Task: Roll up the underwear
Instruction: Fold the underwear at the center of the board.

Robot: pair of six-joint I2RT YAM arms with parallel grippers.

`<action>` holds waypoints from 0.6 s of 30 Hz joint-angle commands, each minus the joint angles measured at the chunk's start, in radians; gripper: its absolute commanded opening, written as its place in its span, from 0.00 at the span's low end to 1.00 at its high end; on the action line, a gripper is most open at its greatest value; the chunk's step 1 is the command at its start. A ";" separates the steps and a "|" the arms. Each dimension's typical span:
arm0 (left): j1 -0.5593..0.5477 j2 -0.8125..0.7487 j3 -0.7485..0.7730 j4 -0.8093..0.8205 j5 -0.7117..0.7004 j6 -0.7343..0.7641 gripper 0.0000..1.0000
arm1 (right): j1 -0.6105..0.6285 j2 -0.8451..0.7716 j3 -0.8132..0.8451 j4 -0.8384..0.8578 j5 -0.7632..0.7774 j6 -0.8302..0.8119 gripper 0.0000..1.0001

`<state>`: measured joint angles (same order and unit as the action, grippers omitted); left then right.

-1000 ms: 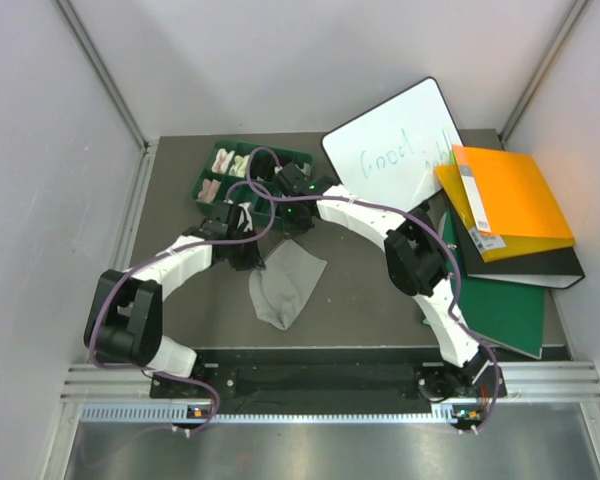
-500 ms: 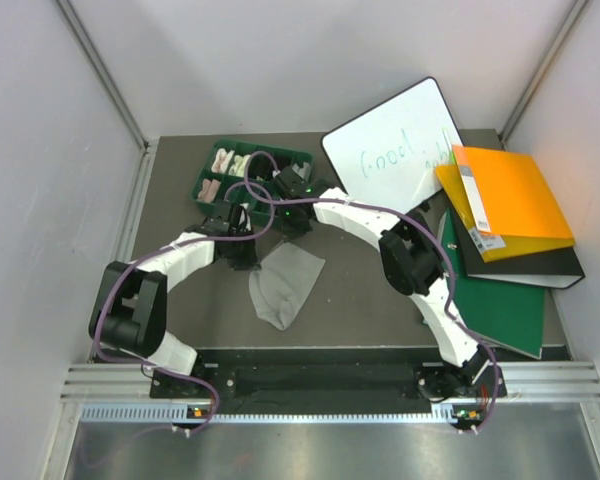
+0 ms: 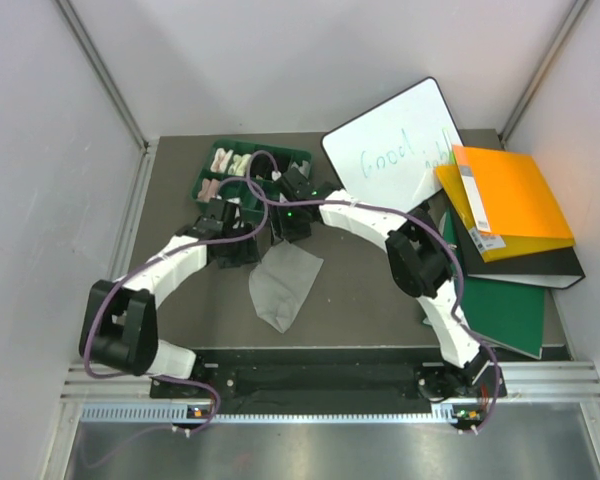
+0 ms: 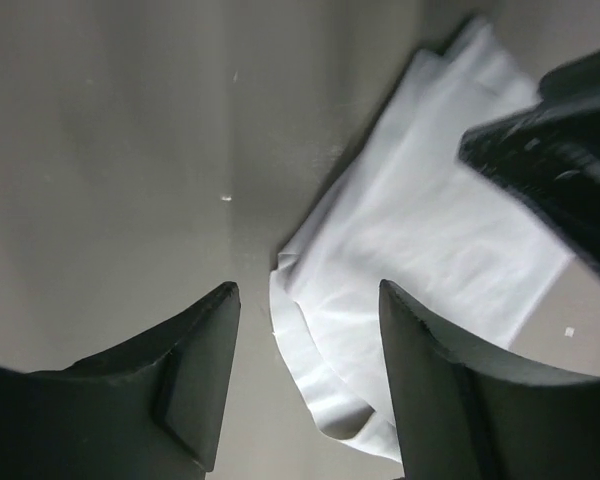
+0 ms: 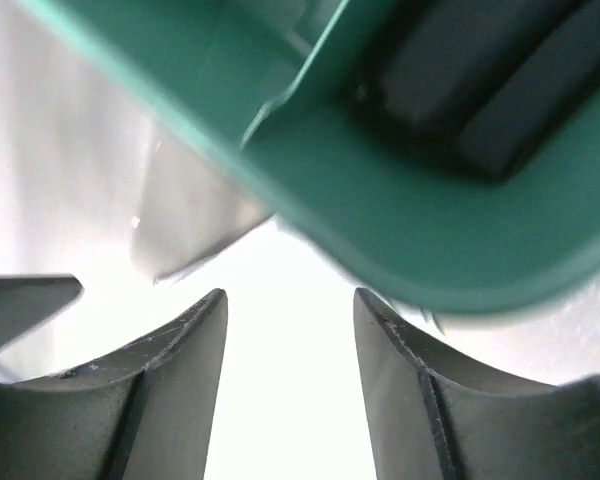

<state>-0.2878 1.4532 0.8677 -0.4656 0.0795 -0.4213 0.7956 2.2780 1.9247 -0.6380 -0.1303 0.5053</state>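
The light grey underwear (image 3: 283,285) lies flat on the dark table between the two arms, one corner pointing toward the arm bases. My left gripper (image 3: 242,245) hovers open at its far left edge. In the left wrist view the fabric's folded edge (image 4: 330,380) lies loose between the spread fingers of that gripper (image 4: 308,292), touched by neither. My right gripper (image 3: 285,225) is open over the far edge. Its wrist view shows the right gripper (image 5: 290,296) with only glaring pale cloth (image 5: 290,400) between the fingers.
A green tray (image 3: 290,155) holding small cloth rolls (image 3: 223,160) stands just behind both grippers; its rim (image 5: 400,230) fills the right wrist view. A whiteboard (image 3: 395,150), an orange folder (image 3: 510,200) and a green folder (image 3: 505,300) are stacked at the right.
Both grippers were shut on the underwear's far edge and have opened, letting it go. The cloth now lies flatter, and the left arm has shifted slightly back.
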 commanded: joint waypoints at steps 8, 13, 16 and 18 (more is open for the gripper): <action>-0.137 -0.396 -0.194 0.070 0.066 -0.184 0.63 | -0.070 -0.359 -0.389 0.138 -0.058 -0.007 0.55; -0.286 -0.462 -0.300 0.174 0.098 -0.356 0.66 | -0.144 -0.399 -0.542 0.178 -0.078 -0.008 0.55; -0.359 -0.442 -0.309 0.170 0.056 -0.390 0.66 | -0.157 -0.400 -0.575 0.198 -0.083 -0.011 0.55; -0.381 -0.429 -0.311 0.157 0.042 -0.404 0.66 | -0.159 -0.382 -0.575 0.205 -0.086 -0.008 0.55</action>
<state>-0.6247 1.0088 0.5610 -0.3676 0.1493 -0.7338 0.6289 1.9083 1.3518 -0.4980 -0.1993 0.5056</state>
